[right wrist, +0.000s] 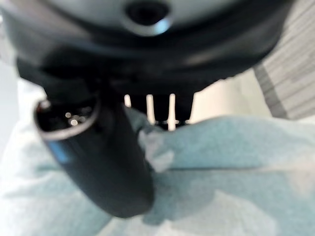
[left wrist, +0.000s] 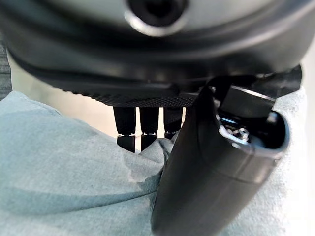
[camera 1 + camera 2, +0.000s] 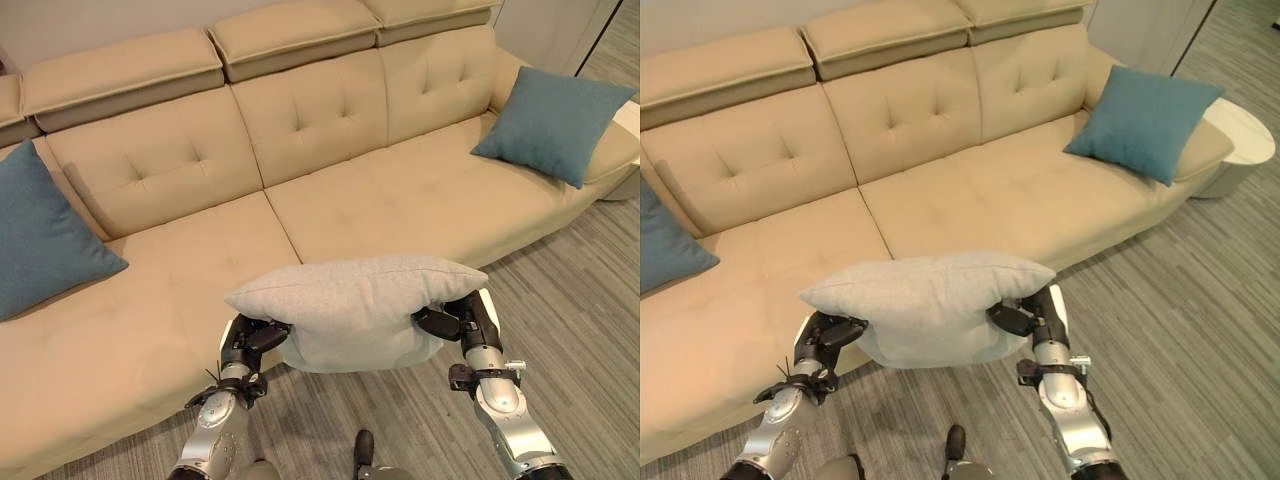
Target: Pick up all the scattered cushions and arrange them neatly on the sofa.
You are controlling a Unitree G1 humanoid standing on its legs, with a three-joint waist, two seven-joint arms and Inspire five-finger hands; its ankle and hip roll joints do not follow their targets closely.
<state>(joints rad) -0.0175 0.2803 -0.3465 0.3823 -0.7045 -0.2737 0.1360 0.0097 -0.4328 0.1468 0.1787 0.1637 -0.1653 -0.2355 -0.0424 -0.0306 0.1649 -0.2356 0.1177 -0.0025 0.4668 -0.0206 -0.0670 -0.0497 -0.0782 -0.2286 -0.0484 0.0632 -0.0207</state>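
The grey cushion [image 3: 355, 305] hangs crosswise between the left hand [image 3: 252, 338] and right hand [image 3: 452, 322], each pinching one end; the sofa [image 3: 400, 190] seat lies directly ahead.

Head eyes overlook sofa [image 3: 330, 190]; wrist views close on cushion [image 2: 74, 172].

1. Cushions: three in all.
2. Blue cushions: two, one [image 3: 40, 235] at the left edge of the frame and one [image 3: 553, 122] at the upper right, both on the sofa.
3. Light grey cushion [image 3: 355, 305]: one, lower centre.
4. Beige sofa [image 3: 400, 190]: one.
5. White round side table [image 3: 1245, 140]: one, right edge.
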